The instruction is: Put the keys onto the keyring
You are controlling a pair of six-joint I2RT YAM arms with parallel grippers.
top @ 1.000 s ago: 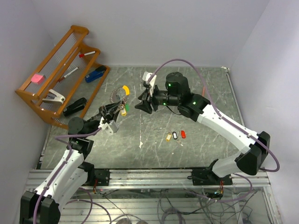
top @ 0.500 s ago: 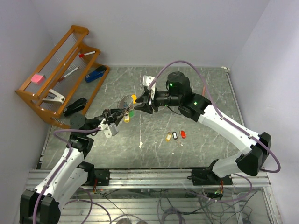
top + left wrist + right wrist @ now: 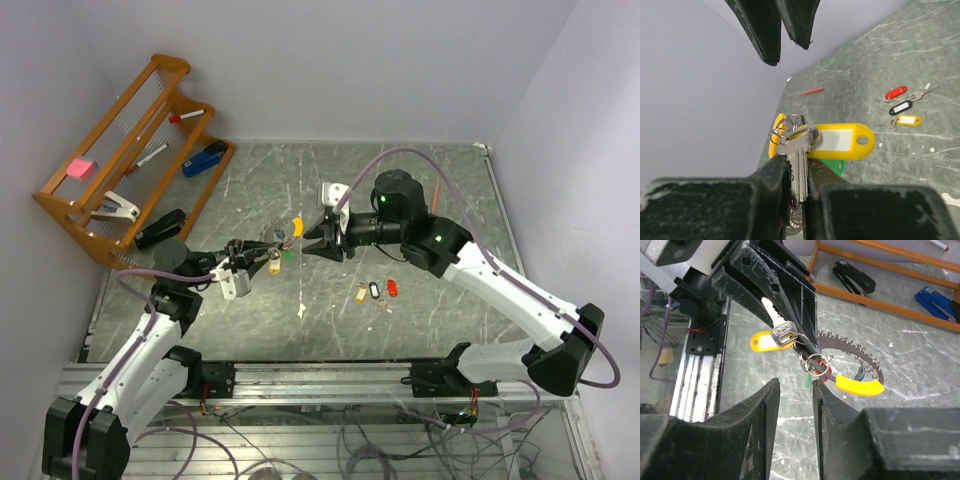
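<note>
**Above tabletop (image 3: pixel 420 180) centre: keyring (image 3: pixel 860 385) aloft**

Left tool (image 3: pixel 797 175) clamped on the keyring, long axis pointing at right tool (image 3: pixel 794 385), which is narrowly parted and empty. A key lies over the left tool's fingers. Loose keys (image 3: pixel 375 290) on tabletop, nearer right arm.

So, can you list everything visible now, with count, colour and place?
table: one, grey-green, under all.
rack: one, brown wood, far left.
blue stapler: one, blue, on rack.
black stapler: one, black, on rack.
pink note: one, pink, on rack.
loose keys: three, yellow, black, red tags, table centre.
raised key: one, silver, yellow tag, over left gripper's fingers.
keyring: one, grey with orange-yellow band, in left gripper.
left gripper: one, black, shut on keyring.
right gripper: one, black, open, facing keyring.
</note>
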